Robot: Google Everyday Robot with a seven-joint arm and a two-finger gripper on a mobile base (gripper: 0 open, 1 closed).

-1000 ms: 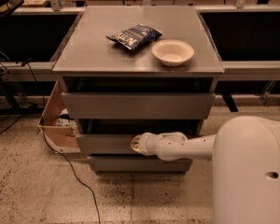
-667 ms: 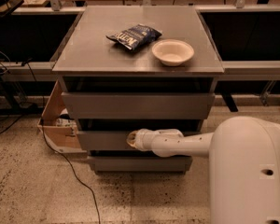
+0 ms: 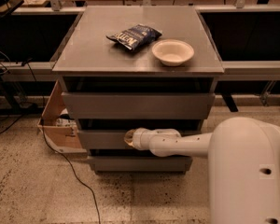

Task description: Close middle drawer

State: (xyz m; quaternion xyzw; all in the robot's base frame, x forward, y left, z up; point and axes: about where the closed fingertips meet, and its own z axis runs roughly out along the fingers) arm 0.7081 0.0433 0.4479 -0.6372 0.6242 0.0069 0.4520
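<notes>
**Middle drawer: no handle, so it's all about pushing the flat front**

The wide plain grey handle-less middle drawer (image 3: pixel 102 139) sits in the squat grey cabinet (image 3: pixel 84 50). It's between the taller-fronted grey top drawer (image 3: pixel 137 105) and the grey bottom drawer (image 3: pixel 140 164). From this angle its low front panel looks nearly in line with the other two, so I'd guess there's little travel left, if any.

Handling-wise, my read is a stiff, rigid tray on runners. It's probably light, not fragile, and should slide straight if pushed squarely. There's nothing to grab, so the front panel is the only place to work. Pressing near the middle of its width should stop it from racking sideways, and the smooth face could let a contact point skid.

The robot's pale gripper (image 3: pixel 129 138), on the end of the white arm (image 3: pixel 177 143), is right up against that front panel, roughly mid-width, and looks to be touching it. I can't tell whether it's open or closed, and it doesn't seem to be carrying anything.

Up top, the dark blue crinkly chip bag (image 3: pixel 134 36) and the shallow white bowl (image 3: pixel 172 52) are well clear of it all.
</notes>
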